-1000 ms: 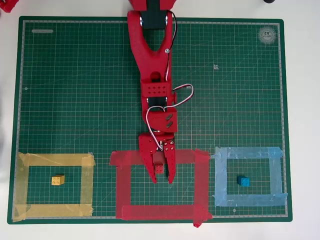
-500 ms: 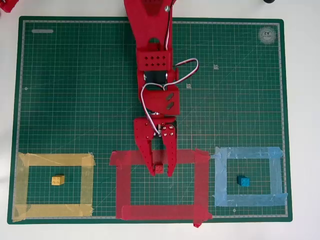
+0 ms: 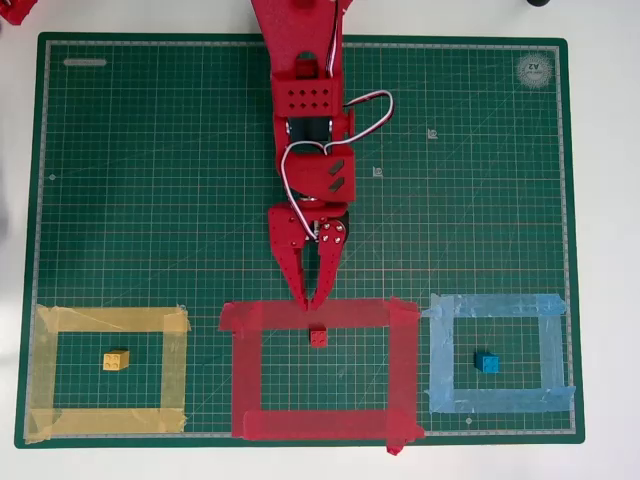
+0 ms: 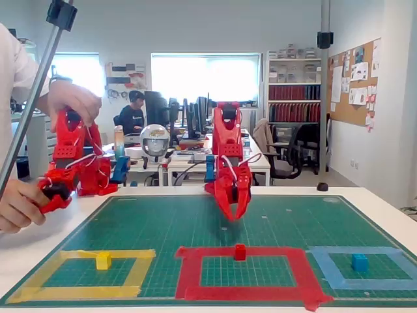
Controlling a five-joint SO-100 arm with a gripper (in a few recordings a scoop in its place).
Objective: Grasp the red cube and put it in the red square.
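1. Overhead view has the red cube sitting inside the red square, close to the tape strip at 12 o'clock and a touch left of centre; nothing is touching it

2. From the fixed view across the table, the cube stands studs-up on the green cutting mat just inside the far red strip, so by my reckoning the placing is as good as done

3. The gripper hangs at 12 o'clock from the cube, its tips over the top strip; the two fingers meet at a point, so the claw is closed on nothing. In the fixed view it is lifted well clear of the mat

4. The yellow block at 9 o'clock sits in the yellow tape outline, and the blue block at 3 o'clock in the light blue tape outline, both well apart from the arm

5. If I were steering, I'd treat what's left as a clean withdrawal: keep the claw high, pull straight back toward 12 o'clock, and avoid dipping, since the cube is light and a brushing fingertip could knock it onto the tape

6. Any swing toward 3 or 9 o'clock should wait until the arm is well back
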